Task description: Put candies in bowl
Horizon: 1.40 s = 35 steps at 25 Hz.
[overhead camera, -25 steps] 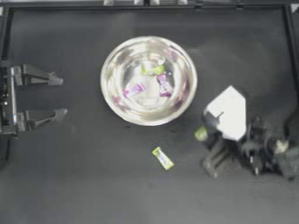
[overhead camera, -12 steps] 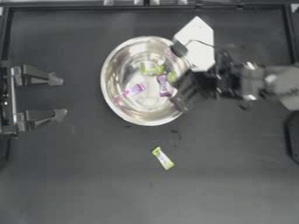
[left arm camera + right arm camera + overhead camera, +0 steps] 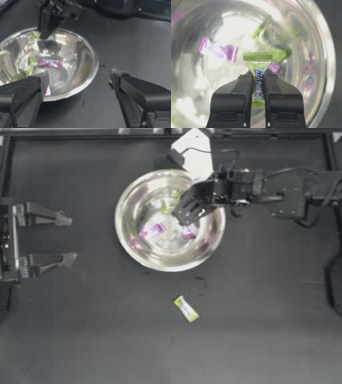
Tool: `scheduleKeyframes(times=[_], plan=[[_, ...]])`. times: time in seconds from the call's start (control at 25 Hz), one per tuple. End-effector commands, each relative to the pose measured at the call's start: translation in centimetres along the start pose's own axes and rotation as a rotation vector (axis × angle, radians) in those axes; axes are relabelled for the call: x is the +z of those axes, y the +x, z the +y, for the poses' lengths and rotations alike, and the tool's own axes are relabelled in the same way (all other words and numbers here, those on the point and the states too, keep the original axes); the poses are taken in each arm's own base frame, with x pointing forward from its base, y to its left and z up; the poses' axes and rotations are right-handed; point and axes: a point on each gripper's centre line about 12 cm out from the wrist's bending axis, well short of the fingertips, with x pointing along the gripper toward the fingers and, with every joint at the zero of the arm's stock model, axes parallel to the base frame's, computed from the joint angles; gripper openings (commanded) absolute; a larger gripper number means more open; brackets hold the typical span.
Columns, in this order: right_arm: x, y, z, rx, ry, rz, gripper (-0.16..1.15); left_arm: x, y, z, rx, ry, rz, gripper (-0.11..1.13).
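Holding a yellow-green candy (image 3: 257, 82) pinched between its jaws, your right gripper (image 3: 189, 210) hangs over the right side of the bowl (image 3: 130, 235), inside the rim, so the step in hand is the drop itself. In the right wrist view the wrapper's crimped end sticks out past the jaw tips with the shiny bowl floor straight beyond it (a good sign that a release here lands inside). Already lying in the bowl are a pink-purple candy (image 3: 153, 231) towards the left of the floor, another pink-purple one (image 3: 189, 233) towards the right, and a yellow-green one (image 3: 165, 206) on the far side. One more yellow-green candy (image 3: 186, 308) lies on the table (image 3: 80, 328) on the near side of the bowl, well apart from it. Your left gripper (image 3: 65, 239) waits at the left edge, jaws spread wide and holding nothing. The next move, as I judge it, is simply to part the right jaws; after that you would go for the sweet on the table.
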Motion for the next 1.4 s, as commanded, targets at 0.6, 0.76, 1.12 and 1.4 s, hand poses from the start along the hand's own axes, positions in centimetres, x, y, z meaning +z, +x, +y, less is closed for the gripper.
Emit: scheduleKeyframes(times=[0.6,0.76,1.12,1.4], plan=[[2.2,-1.4,1.4,0.066,0.009,-0.084,0.99,0.3,0.2,0.0,0.000,-0.008,-0.002,1.02],[1.8,-3.4,2.5,0.068,-0.025,-0.083,0.99,0.4,0.2,0.0,-0.001,-0.005,-0.005,1.02],[0.0,-10.0,4.2,0.082,-0.129,-0.111,0.99,0.3,0.2,0.0,0.000,-0.005,0.000,1.02],[-3.7,-16.0,2.8,0.172,-0.227,-0.216,0.99,0.3,0.2,0.0,0.003,-0.003,0.009,1.02]])
